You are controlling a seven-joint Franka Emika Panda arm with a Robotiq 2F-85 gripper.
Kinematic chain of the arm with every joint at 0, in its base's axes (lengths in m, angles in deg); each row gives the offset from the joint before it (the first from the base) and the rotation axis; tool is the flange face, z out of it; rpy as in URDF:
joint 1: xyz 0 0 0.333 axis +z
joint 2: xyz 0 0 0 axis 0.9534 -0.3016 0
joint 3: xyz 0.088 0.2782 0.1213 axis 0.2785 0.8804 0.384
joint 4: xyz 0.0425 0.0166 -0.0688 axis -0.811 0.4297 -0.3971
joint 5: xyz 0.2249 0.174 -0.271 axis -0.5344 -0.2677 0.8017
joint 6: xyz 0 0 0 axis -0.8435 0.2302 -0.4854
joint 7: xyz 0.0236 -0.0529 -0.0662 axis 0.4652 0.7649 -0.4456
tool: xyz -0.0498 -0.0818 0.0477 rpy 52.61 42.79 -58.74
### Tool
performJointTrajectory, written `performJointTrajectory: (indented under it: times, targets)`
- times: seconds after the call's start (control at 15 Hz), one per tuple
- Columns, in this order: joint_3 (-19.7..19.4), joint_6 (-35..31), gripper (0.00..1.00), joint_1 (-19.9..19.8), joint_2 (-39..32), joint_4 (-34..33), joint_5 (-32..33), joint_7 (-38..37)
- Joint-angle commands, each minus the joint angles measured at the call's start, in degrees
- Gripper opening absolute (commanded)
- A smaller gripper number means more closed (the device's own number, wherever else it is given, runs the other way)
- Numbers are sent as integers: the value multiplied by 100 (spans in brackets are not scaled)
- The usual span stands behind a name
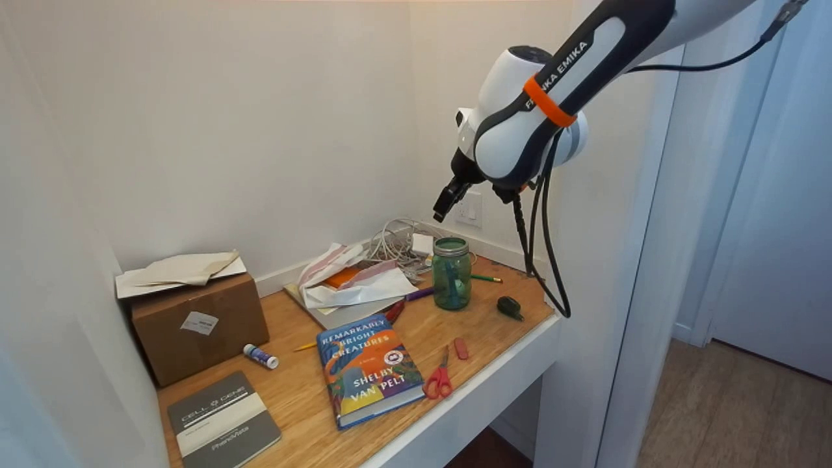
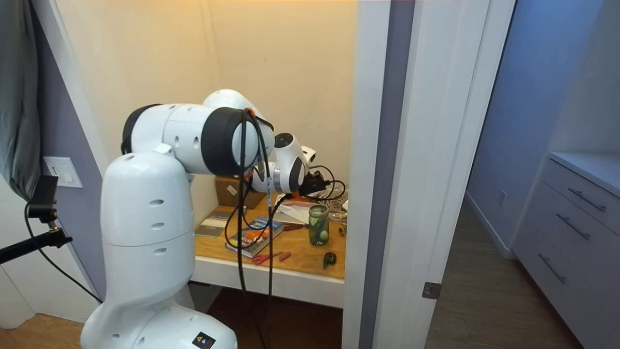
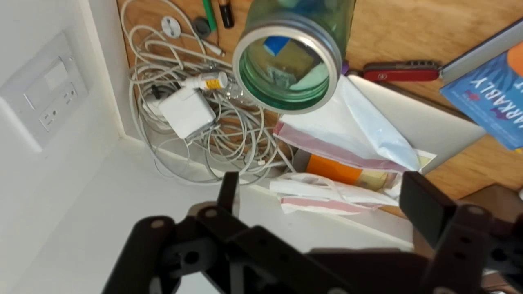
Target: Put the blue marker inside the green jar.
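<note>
The green jar point(image 1: 452, 286) stands upright on the wooden desk, with its metal-rimmed mouth open. It shows in an exterior view point(image 2: 318, 227) and at the top of the wrist view point(image 3: 286, 96). A blue stick that looks like the blue marker point(image 3: 276, 44) is inside the jar, seen through the mouth. It shows dimly through the green glass in an exterior view point(image 1: 450, 276). My gripper point(image 3: 320, 183) is open and empty, its fingers wide apart. In an exterior view the gripper point(image 1: 439, 213) hangs above the desk, higher than the jar and apart from it.
White cables point(image 3: 241, 126) and a crumpled white bag point(image 1: 364, 286) lie behind the jar. A purple marker point(image 1: 419, 294), a book point(image 1: 367, 370), red scissors point(image 1: 439, 382) and a dark green item point(image 1: 509, 307) lie near it. A cardboard box point(image 1: 201, 331) stands against the wall.
</note>
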Motion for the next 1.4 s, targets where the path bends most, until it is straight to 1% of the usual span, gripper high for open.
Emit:
performJointTrajectory:
  times: [0.0,0.13,0.27,0.4,0.53,0.67,0.8,1.0,1.07,1.33]
  targets:
    - [303,1577,100,-160,483,-208,302,-241]
    - [573,2201,100,-266,570,-367,44,-43]
    - [779,2688,100,-336,615,-510,-123,33]
    - [851,3115,100,-342,646,-622,84,-216]
    - [882,3429,100,-346,689,-665,223,-407]
    - [863,3668,100,-327,727,-678,449,-751]
    - [855,3789,100,-321,773,-649,669,-1056]
    - [865,3786,100,-322,833,-578,862,-1440]
    - [894,3684,100,-370,690,-658,683,-1140]
    - [894,3687,100,-368,716,-644,725,-1266]
